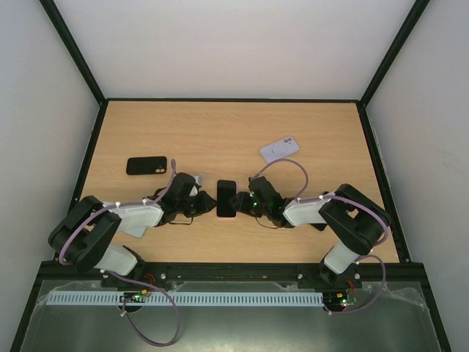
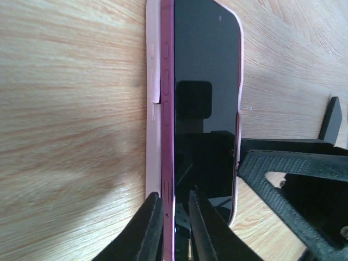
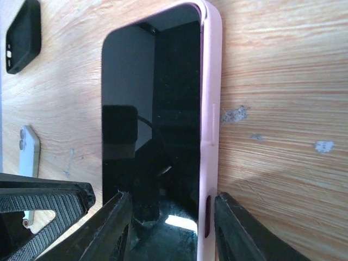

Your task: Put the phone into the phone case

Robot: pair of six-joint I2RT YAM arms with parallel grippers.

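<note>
The phone (image 1: pixel 226 198), dark screen and magenta frame, lies mid-table between both grippers, partly in a pink case (image 2: pixel 154 109). In the left wrist view the phone's (image 2: pixel 206 81) near long edge stands raised out of the case's side wall, while the far edge sits inside the case. My left gripper (image 2: pixel 173 228) is shut on that raised edge, one finger on the frame's side and one on the screen. My right gripper (image 3: pixel 174 228) is open and straddles the phone (image 3: pixel 152 109) and the pink case (image 3: pixel 211 81), one finger beside the case's outer wall.
A black case (image 1: pixel 146 166) lies at the left, also seen in the right wrist view (image 3: pixel 24 35). A pale lilac case or phone (image 1: pixel 279 149) lies at the back right. The two grippers (image 1: pixel 207 199) (image 1: pixel 243 202) face each other closely.
</note>
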